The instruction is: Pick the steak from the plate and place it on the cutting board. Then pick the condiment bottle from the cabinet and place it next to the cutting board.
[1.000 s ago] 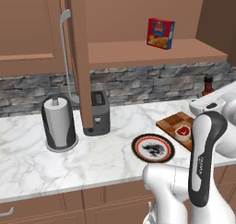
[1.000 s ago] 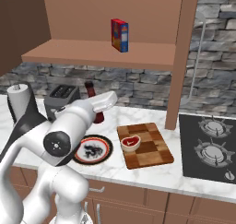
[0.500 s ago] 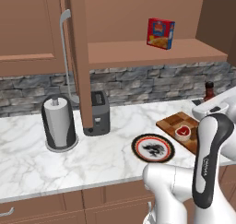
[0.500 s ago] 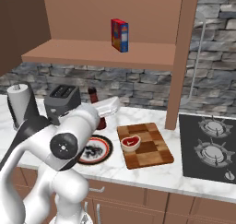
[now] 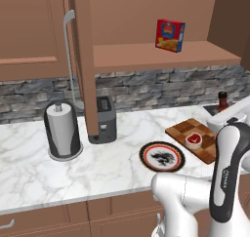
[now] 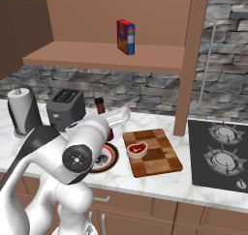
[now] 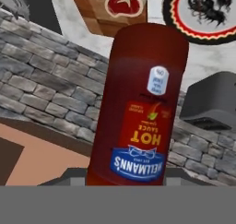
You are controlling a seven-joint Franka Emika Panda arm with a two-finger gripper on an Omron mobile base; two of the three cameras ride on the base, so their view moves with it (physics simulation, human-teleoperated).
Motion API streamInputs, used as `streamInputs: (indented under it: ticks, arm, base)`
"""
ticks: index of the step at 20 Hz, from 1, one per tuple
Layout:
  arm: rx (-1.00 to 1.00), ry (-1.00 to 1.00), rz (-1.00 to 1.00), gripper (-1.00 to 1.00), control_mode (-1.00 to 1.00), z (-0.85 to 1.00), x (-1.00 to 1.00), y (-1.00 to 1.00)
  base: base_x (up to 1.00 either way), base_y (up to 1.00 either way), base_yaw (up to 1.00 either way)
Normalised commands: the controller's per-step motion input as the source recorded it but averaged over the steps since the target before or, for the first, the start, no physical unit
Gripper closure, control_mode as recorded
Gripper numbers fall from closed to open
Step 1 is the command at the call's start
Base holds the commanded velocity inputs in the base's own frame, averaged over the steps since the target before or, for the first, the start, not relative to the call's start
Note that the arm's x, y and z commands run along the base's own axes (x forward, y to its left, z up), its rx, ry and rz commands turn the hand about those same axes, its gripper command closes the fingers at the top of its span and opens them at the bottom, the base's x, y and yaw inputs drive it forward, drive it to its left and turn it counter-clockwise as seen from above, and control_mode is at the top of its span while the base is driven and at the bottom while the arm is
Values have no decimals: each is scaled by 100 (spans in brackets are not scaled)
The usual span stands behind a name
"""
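In the left base view the steak (image 5: pixel 194 140) already lies on the cutting board (image 5: pixel 193 137), near its middle, so I judge the first half of the task as done; the plate (image 5: pixel 162 156) stands bare just beside the board, on the side toward the toaster (image 5: pixel 104 120). The condiment bottle (image 5: pixel 222 101) is held upright by the end effector near the board, and not on the cabinet (image 5: pixel 161 55) shelf above the board, where a red and yellow box (image 5: pixel 170 35) is. In the right base view the end effector (image 6: pixel 116 119) is beside the board's far left corner, with the bottle (image 6: pixel 100 106) at it; the arm covers the bottle's base, so I cannot tell if it touches the surface (image 6: pixel 160 183). I think it is kept upright and low so that it can be set down next to the board without falling over. In the hand view the bottle (image 7: pixel 138 103) sits in the middle between the two grey finger pads (image 7: pixel 69 176); the end effector (image 7: pixel 124 179) pinches its body. Beyond it are the board (image 7: pixel 90 6) with the steak (image 7: pixel 123 2), and the plate (image 7: pixel 203 13) just beside the board.
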Motion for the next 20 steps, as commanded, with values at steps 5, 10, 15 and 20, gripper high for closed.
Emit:
streamInputs:
  ticks: [5,10,15,20]
  arm:
    - [-2,-7,9,100,-100,-26,0,0]
    - [-3,-11,10,100,-100,-28,0,3]
    - [0,-9,9,100,-100,-15,0,11]
    - [0,-2,7,100,-100,-6,0,14]
  base:
    - [0,0,0]
    - [0,0,0]
    - [0,0,0]
    - [0,0,0]
